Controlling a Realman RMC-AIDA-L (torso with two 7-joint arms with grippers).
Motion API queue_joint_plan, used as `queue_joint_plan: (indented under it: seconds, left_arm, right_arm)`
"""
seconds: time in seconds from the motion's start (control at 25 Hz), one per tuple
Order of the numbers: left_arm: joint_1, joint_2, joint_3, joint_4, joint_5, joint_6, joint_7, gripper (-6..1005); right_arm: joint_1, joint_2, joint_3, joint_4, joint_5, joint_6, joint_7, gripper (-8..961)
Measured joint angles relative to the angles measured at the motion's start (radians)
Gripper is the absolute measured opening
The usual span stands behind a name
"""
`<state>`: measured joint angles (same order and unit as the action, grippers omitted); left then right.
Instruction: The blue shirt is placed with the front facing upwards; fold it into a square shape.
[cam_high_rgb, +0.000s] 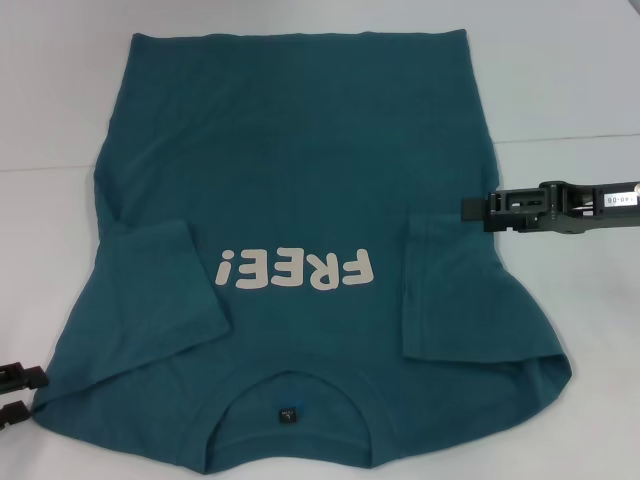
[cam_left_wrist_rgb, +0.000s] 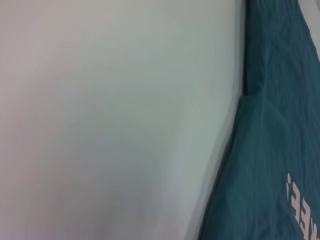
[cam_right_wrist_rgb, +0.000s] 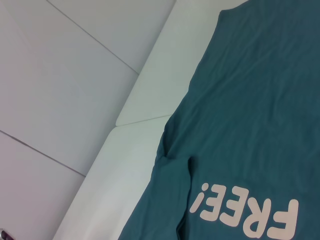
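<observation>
The blue shirt is lying face up across the white bench, both sleeves folded inward, collar at the near edge. Right gripper is hovering over its right side, can't tell how open; left gripper is sitting near the left shoulder, holding nothing, fingers apart

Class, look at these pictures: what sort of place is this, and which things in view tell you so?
Probably a robot test bench or lab rather than a home. The blue shirt lies spread on a plain white table, the right gripper reaches over its edge, and the left gripper waits beside its near corner.
</observation>
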<state>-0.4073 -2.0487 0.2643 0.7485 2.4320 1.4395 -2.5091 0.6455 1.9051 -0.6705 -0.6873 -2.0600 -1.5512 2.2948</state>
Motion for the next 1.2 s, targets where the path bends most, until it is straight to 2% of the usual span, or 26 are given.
queue_joint_plan:
  seconds: [0.6, 1.2]
  left_arm:
    - [0.007, 0.001, -0.017, 0.001, -0.005, -0.008, -0.015, 582]
    - [-0.015, 0.002, 0.001, -0.025, -0.005, -0.003, -0.006, 582]
  right_arm:
    - [-0.001, 0.000, 0.000, 0.000, 0.003, 0.000, 0.000, 761]
    - [-0.004, 0.000, 0.000, 0.000, 0.005, 0.002, 0.000, 760]
